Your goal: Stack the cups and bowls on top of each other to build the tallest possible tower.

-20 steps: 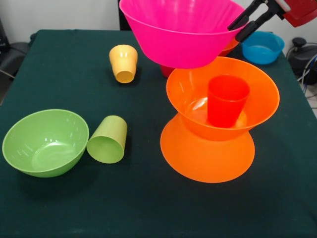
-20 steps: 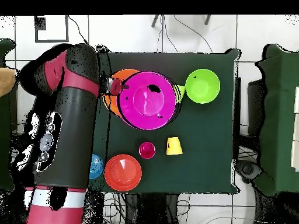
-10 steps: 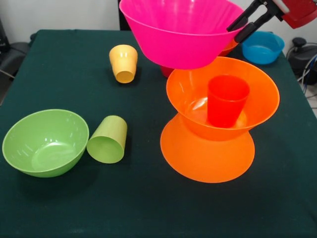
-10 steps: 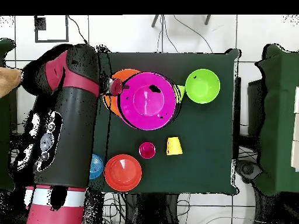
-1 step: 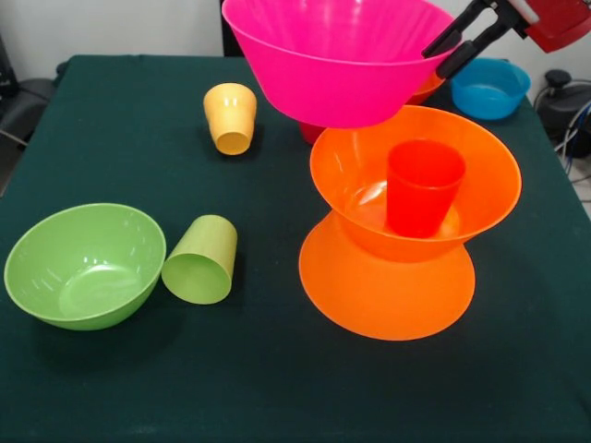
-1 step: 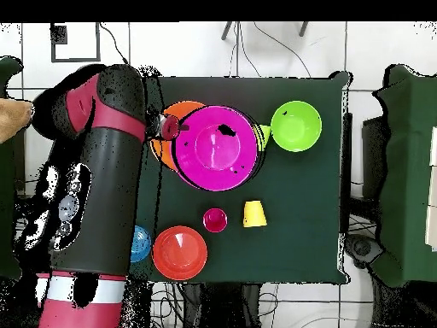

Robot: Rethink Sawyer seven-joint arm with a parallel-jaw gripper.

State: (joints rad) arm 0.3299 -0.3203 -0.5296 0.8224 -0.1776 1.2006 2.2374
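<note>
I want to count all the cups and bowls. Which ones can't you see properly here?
- Magenta cup: front view, hidden behind the pink bowl.
- Red bowl: front view, only a sliver past the pink bowl.
- Orange bowls and red cup: overhead view, mostly covered by the pink bowl.
- Blue bowl: overhead view, mostly under the arm.

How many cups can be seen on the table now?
4: the red-orange cup upright in the upper orange bowl, lime green cup on its side, yellow-orange cup on its side, magenta cup mostly hidden in front view.
</note>
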